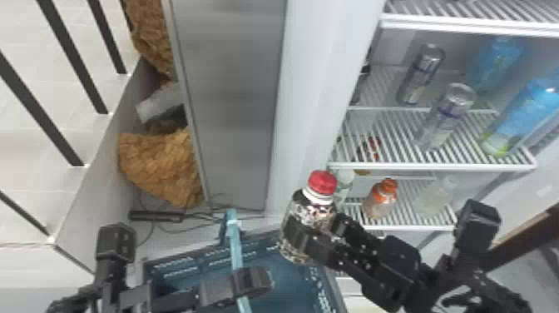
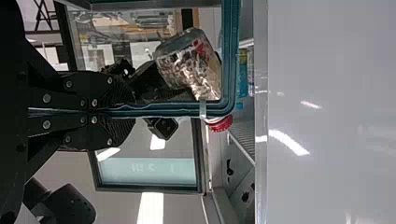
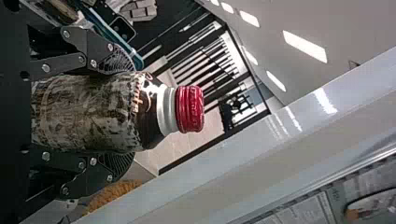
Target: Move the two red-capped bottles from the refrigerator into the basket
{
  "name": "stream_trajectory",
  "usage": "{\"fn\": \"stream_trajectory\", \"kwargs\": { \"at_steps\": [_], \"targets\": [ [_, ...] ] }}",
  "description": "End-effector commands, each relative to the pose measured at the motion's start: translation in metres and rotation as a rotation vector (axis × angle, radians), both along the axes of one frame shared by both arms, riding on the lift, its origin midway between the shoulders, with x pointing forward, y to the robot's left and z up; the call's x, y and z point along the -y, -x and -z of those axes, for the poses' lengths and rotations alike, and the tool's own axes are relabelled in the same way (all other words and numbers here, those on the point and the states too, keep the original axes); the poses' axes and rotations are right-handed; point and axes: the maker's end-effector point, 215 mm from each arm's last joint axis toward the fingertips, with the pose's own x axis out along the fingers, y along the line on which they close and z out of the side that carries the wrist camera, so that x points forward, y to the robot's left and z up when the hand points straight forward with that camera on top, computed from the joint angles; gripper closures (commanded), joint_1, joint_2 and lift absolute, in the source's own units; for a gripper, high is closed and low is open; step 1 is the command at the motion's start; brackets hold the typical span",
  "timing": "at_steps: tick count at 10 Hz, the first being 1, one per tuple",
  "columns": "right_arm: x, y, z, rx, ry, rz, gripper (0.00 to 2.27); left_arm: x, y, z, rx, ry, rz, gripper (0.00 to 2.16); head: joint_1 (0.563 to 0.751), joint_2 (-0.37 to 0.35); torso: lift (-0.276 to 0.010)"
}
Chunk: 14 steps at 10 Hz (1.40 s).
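Observation:
A red-capped bottle (image 1: 322, 183) is held by my right gripper (image 1: 310, 235), cap upward and slightly tilted, at the right back part of the teal basket (image 1: 166, 266) in the head view. The right wrist view has the bottle's red cap (image 3: 190, 108) pointing away from the right gripper (image 3: 114, 112), whose fingers press on both sides of the label. My left gripper (image 1: 251, 281) is over the basket; in the left wrist view, the left gripper (image 2: 112, 110) is shut on the basket's teal rim (image 2: 177, 110). Beyond that rim is the same bottle (image 2: 189, 60).
The open refrigerator's white shelves (image 1: 432, 166) stand at the right, with clear bottles (image 1: 447, 112), blue bottles (image 1: 520, 116) and an orange-capped bottle (image 1: 380, 199). The refrigerator's pale side wall (image 1: 307, 104) rises behind the held bottle. Cables (image 1: 166, 227) lie behind the basket.

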Motion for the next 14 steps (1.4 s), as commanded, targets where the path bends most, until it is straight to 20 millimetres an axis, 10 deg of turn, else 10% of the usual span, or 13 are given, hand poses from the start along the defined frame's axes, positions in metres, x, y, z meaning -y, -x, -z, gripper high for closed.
{"fn": "stream_trajectory", "kwargs": {
  "at_steps": [1,6,14],
  "targets": [
    [-0.004,0.004,0.007,-0.032,-0.014,-0.022,1.14,0.000,0.000,-0.001,0.002,0.004,0.001,1.20,0.695,-0.088,0.000],
    [-0.014,0.006,0.008,-0.051,-0.086,-0.048,0.09,0.000,0.000,-0.005,0.002,0.017,-0.001,1.20,0.695,-0.053,0.000],
    [0.079,-0.040,-0.046,0.225,0.074,0.261,0.11,0.001,0.002,-0.006,0.001,0.024,0.003,1.20,0.695,-0.193,0.000]
  ]
}}
